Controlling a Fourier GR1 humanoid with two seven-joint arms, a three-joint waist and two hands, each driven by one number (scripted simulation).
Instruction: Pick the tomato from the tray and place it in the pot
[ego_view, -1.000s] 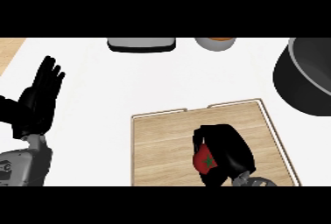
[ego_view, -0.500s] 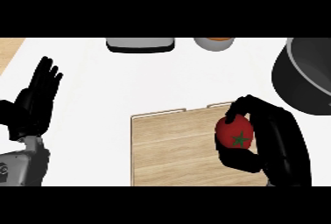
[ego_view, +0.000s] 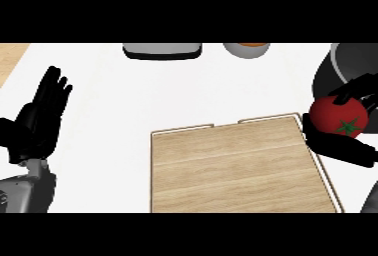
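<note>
Head view: the tomato (ego_view: 339, 118) is off the tray (ego_view: 236, 170) and held in the air by the right robot hand (ego_view: 347, 147), whose fingers curl round it above and below. It hangs just past the tray's far right corner, beside the dark pot (ego_view: 347, 65) at the right edge, but not over the pot's opening as far as can be told. So the pick looks done; carrying it over the rim and letting go remain. The tray's wooden floor lies bare on the white counter (ego_view: 148, 95). The left robot hand (ego_view: 37, 122) rests open, fingers up, at the left side.
</note>
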